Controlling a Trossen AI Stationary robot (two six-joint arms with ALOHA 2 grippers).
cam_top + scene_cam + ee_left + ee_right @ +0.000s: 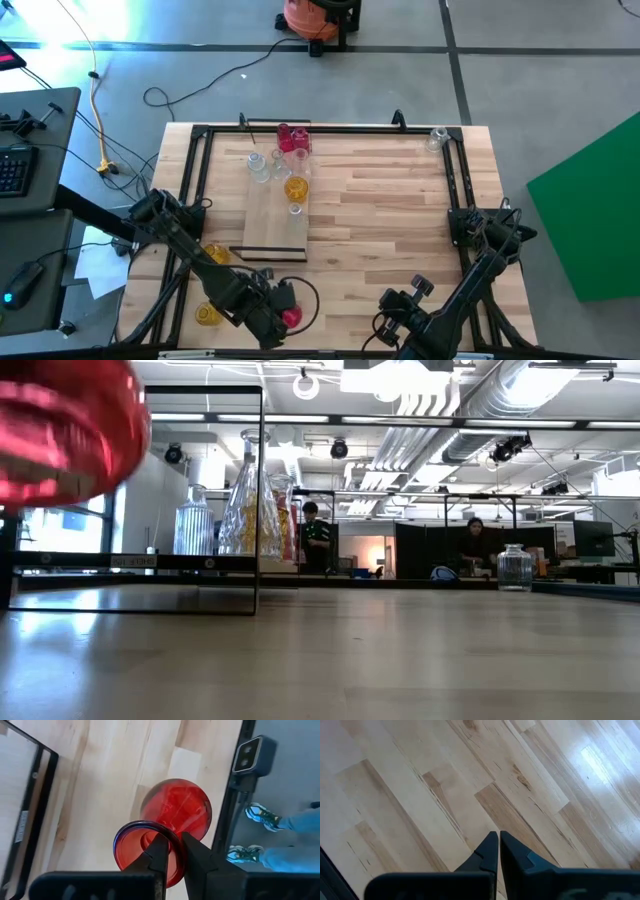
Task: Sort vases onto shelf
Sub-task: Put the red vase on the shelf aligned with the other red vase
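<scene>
Slatted wood bench [400,210] carries the shelf [268,225], with several vases grouped at its far end, sorted by colour it seems. Left gripper [172,851] near the front edge, jaws pinching the rim of a red vase [177,812], likely for carrying to the shelf. Right gripper [495,851] waits, jaws pressed together, holding nothing.

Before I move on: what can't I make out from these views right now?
- Red glass vase in the left gripper: lifted, the low view tells.
- Amber glass vase, high view: partly behind the left arm.
- Light-wood shelf, low view: the vases overlap, uncountable.
- Right gripper: shut over bare table.
</scene>
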